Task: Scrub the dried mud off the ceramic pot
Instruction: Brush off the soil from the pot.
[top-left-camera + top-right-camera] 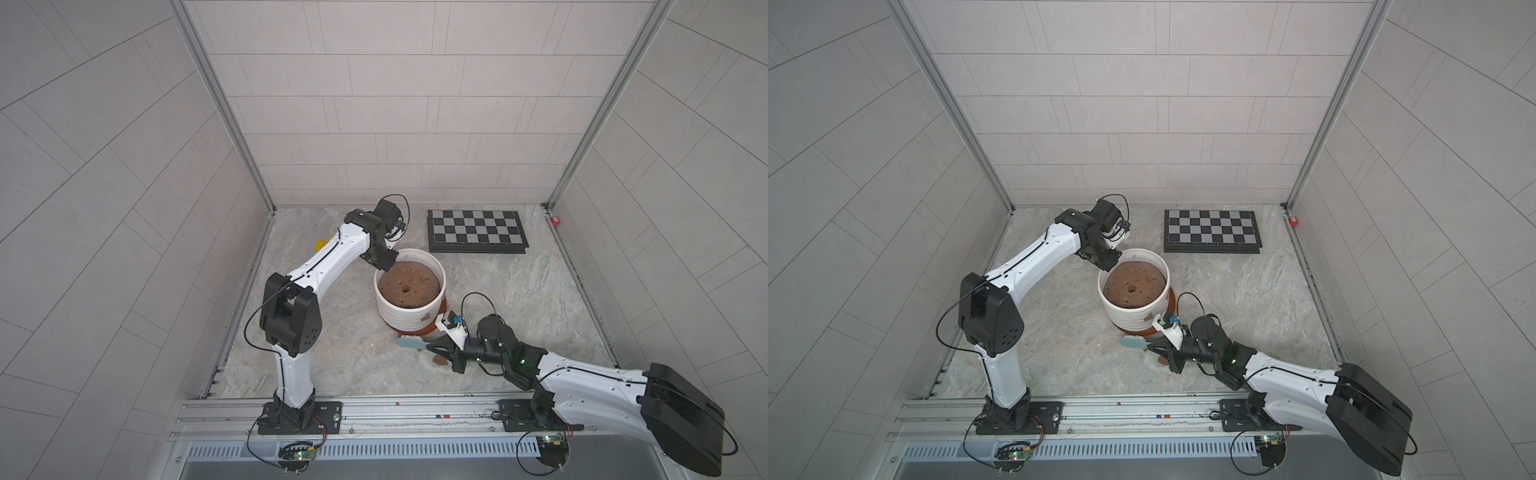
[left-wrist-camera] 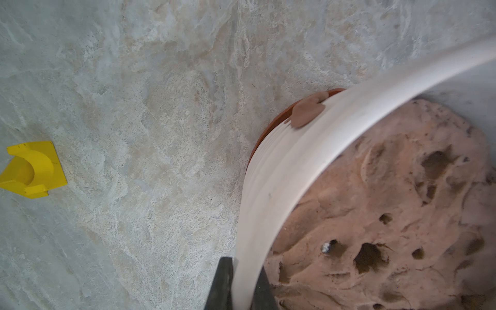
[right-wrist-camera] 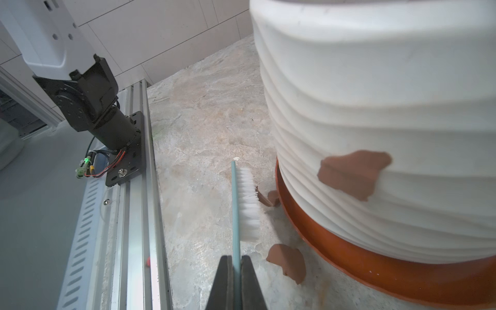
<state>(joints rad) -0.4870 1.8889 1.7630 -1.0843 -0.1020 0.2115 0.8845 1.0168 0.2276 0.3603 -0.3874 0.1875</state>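
The ceramic pot (image 1: 401,318) stands on an orange-brown saucer (image 3: 375,265) near the middle of the stone surface (image 1: 498,291). The left gripper (image 2: 244,265) is clamped on the pot's rim, on the side toward the far left corner. The right gripper (image 3: 236,259) pinches the handle of a brush (image 3: 248,204), and the bristles are just beside the saucer. Patches of dried mud (image 3: 351,174) stick on the ribbed wall, and more lies on the surface beside the saucer.

Pot (image 1: 409,313): mid-floor, standing in a saucer (image 3: 375,271).
Soil (image 1: 408,286): inside the pot.
Mud patches (image 3: 351,174): on the pot's near-right and rear walls.
Loose flakes (image 3: 288,261): on the floor before the pot, just beside the saucer.
Brush (image 1: 409,343): just before the pot, clamped in the right gripper (image 3: 235,259).
Left gripper (image 2: 243,265): astride the pot's rear-left rim.
Chessboard (image 1: 476,230): behind the pot, rightward, well apart.
Block (image 2: 32,170): behind the pot, leftward.
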